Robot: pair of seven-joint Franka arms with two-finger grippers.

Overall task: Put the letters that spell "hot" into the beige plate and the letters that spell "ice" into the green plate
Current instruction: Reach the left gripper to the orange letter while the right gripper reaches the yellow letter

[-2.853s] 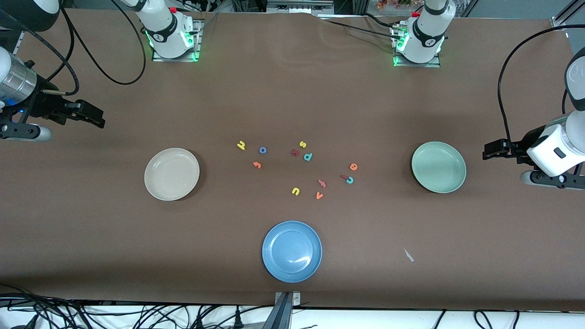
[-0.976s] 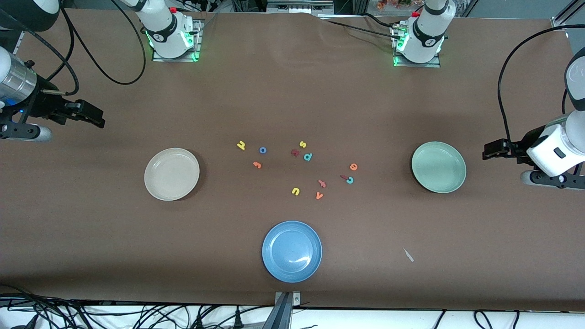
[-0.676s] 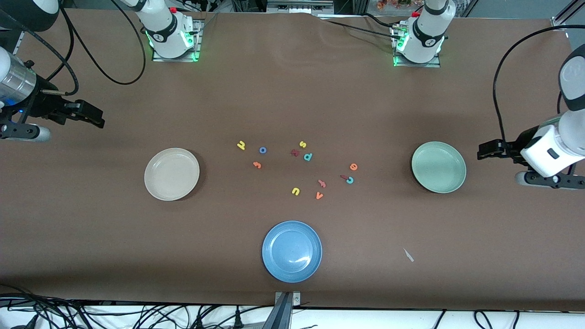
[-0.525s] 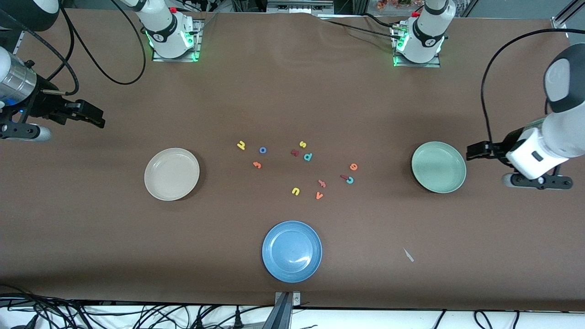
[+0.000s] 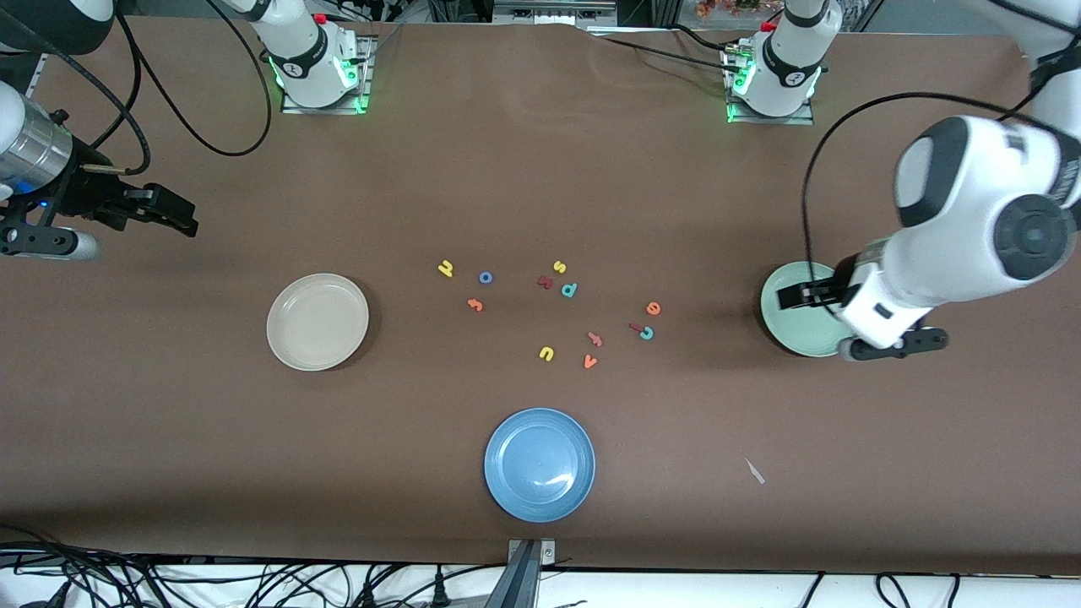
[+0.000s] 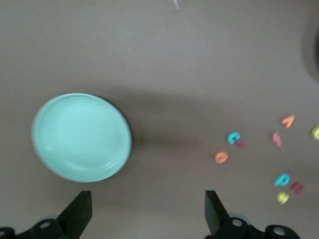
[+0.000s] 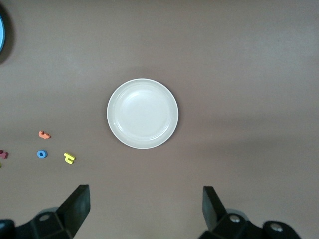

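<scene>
About a dozen tiny foam letters (image 5: 647, 333) look light, squashy: pinch across edges. Left tool (image 5: 798, 295) wide over round sage-green plate (image 5: 790, 336); right tool (image 5: 173, 221) wide, waiting.

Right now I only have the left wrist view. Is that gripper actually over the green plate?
Observer: Yes. In the front view the left gripper hangs open over the green plate.
Operator: Right arm?
Observer: It waits. The right gripper is open over bare table at its own end, not over the beige plate.
Operator: Where are h, o, t?
Observer: The yellow h, blue o and orange t lie close together on the table, on the beige plate's side of the letter cluster.
</scene>
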